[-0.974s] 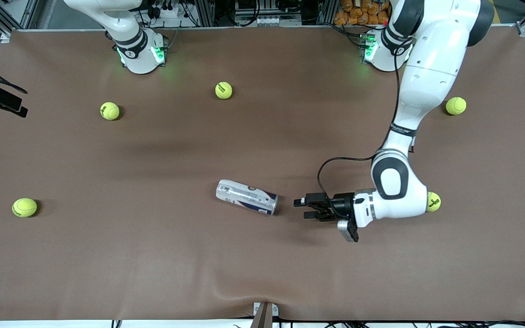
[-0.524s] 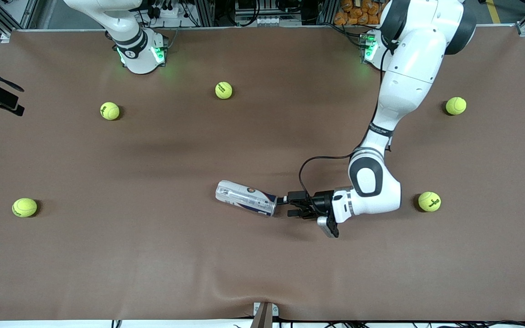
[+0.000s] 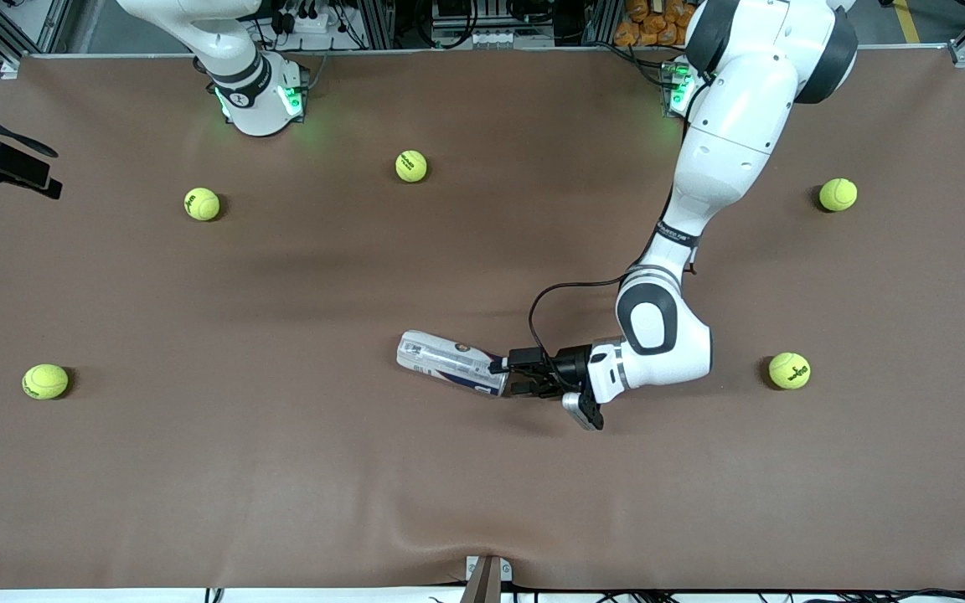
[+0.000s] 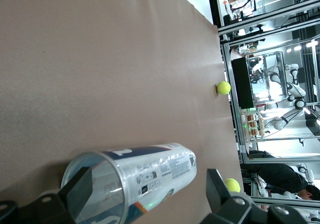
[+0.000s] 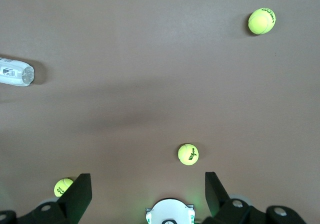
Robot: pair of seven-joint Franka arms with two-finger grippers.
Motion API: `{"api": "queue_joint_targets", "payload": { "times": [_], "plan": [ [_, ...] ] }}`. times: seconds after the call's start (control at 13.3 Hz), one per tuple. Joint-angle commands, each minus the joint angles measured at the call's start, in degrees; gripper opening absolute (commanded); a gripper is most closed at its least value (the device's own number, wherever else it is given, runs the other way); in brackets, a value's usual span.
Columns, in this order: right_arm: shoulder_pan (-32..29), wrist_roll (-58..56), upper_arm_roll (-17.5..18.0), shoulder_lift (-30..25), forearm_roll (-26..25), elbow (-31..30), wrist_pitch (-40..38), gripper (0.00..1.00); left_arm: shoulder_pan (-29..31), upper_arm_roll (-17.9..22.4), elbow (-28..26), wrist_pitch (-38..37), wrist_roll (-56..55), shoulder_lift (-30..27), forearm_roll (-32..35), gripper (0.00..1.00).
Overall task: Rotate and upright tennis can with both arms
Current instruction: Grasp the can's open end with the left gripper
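Low in the centre of the front view, the tennis can [image 3: 452,363] lies on its side, its open rim straddled by the spread left gripper [image 3: 506,376], while the right gripper [image 5: 145,194] is held released above the table [image 3: 281,469].

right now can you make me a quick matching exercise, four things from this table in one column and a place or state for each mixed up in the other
Things:
1. tennis can
2. left gripper
3. right gripper
4. green-lit base of the right arm

Places or states:
A. open, up over the table with tennis balls below it
B. lying on its side on the brown table
C. at the table's edge farthest from the front camera
D. open, low at the can's open silvery-rimmed end

Pairs: 1-B, 2-D, 3-A, 4-C
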Motion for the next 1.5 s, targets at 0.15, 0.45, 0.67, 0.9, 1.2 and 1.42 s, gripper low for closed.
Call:
{"api": "queue_joint_targets", "payload": {
  "times": [0.15, 0.45, 0.67, 0.9, 1.2, 1.42],
  "plan": [
    [0.03, 0.42, 0.23, 0.19, 1.09, 1.31, -1.11, 1.00, -1.18, -0.19, 0.98, 0.44, 0.81, 0.82, -2.56, 0.92],
    [0.29, 0.33, 0.23, 0.10, 1.10, 1.31, -1.20, 1.00, -1.97, -0.28, 0.98, 0.44, 1.07, 1.87, -3.27, 0.83],
    [0.29, 0.33, 0.23, 0.10, 1.10, 1.31, -1.64, 1.00, -2.41, -0.19, 0.98, 0.44, 0.98, 1.52, -3.53, 0.07],
    [0.29, 0.42, 0.23, 0.10, 1.10, 1.31, -2.26, 1.00, -3.02, -0.19, 1.07, 0.44, 0.02, 0.82, -3.45, 0.00],
    [0.12, 0.42, 0.05, 0.19, 1.10, 1.31, -2.78, 1.00, -3.20, -0.02, 1.16, 0.53, -2.88, -2.43, -2.74, 0.00],
    [0.20, 0.42, 0.14, 0.19, 1.10, 1.31, -2.78, 1.00, -3.55, 0.51, 1.16, 0.62, -10.33, -6.28, 2.14, 0.00]
  ]
}}
